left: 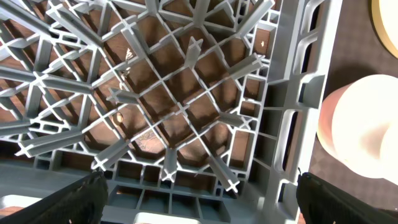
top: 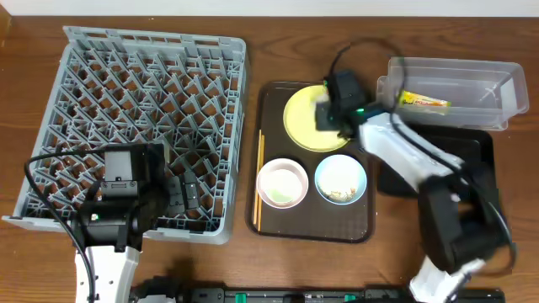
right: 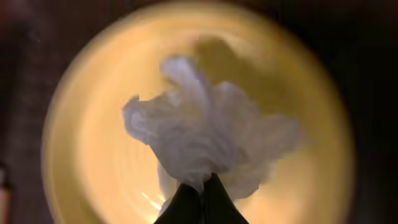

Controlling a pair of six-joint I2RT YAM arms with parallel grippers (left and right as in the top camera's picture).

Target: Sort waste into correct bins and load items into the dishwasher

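Observation:
My right gripper [right: 200, 186] is shut on crumpled white paper [right: 205, 137] and holds it over the pale-yellow plate [right: 93, 143]. Overhead, that gripper [top: 330, 108] covers the plate [top: 301, 118], which lies on the brown serving tray [top: 269, 220]. The white bowl [top: 281, 183] and the light-blue bowl [top: 340, 179], with beige grains in it, sit in front of the plate. The clear tub [top: 472, 80] holds the green-yellow-orange wrapper [top: 424, 102]. The black tray [top: 480, 147] lies below it. My left gripper [left: 199, 199] is open over the grey dish rack [top: 152, 76], at its front right corner.
A pair of wooden chopsticks [top: 258, 181] lies along the left edge of the brown tray. The white bowl also shows at the right edge of the left wrist view [left: 364, 124]. The right arm lies across the black tray.

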